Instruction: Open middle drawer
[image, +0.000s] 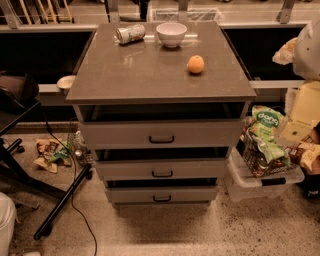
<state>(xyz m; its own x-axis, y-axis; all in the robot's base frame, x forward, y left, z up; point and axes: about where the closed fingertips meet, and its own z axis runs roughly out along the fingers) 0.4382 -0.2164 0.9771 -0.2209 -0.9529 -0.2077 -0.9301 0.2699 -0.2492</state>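
Note:
The grey three-drawer cabinet (160, 75) stands in the middle of the camera view. The middle drawer (200, 169) is the second grey front, with a small black handle (162, 174) at its centre. A dark gap shows above it. The taller top drawer (210, 134) is above it and the lowest drawer (195, 194) is below it. My gripper (307, 49) is a pale shape at the right edge, level with the cabinet top. It is well to the right of the drawers and touches none of them.
On the cabinet top are a lying can (130, 34), a white bowl (171, 34) and an orange (196, 64). A wire basket of snack bags (264, 147) on a clear bin (260, 182) stands at the right. Black chair legs (60, 202), a cable and litter lie at the left.

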